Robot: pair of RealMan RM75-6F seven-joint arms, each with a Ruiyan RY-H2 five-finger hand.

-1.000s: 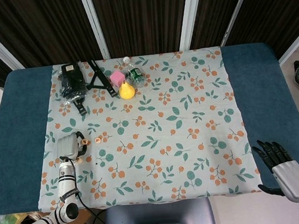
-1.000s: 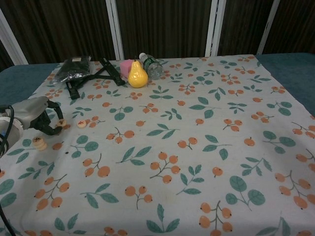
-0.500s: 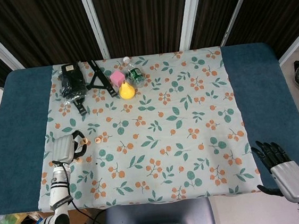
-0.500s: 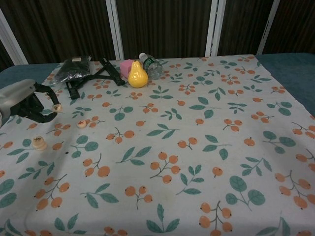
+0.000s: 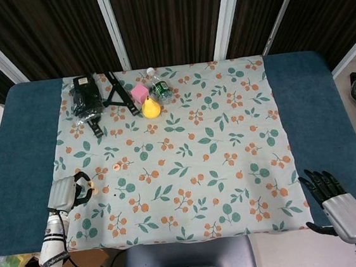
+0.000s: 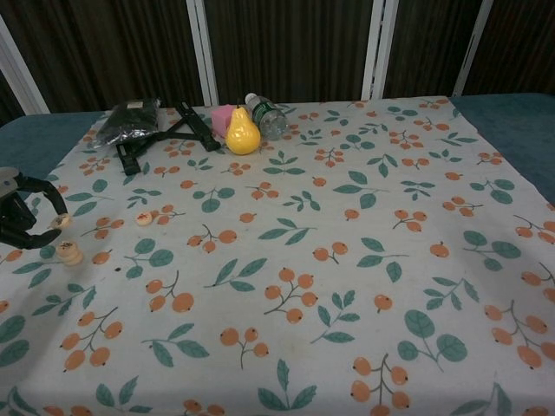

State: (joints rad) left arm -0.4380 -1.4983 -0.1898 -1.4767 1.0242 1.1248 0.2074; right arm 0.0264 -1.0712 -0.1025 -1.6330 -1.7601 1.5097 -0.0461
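At the lower left of the head view, the left robot hand [image 5: 65,192] pinches a small wooden disc [image 6: 59,222] between its fingertips above the floral cloth [image 5: 185,139]. A second disc [image 6: 69,252] lies just below it. The right robot hand [image 5: 329,193], lower right, is spread and holds nothing.

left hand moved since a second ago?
Yes. The left hand has pulled back toward the near-left edge of the floral cloth, away from the small disc, pinching another disc.
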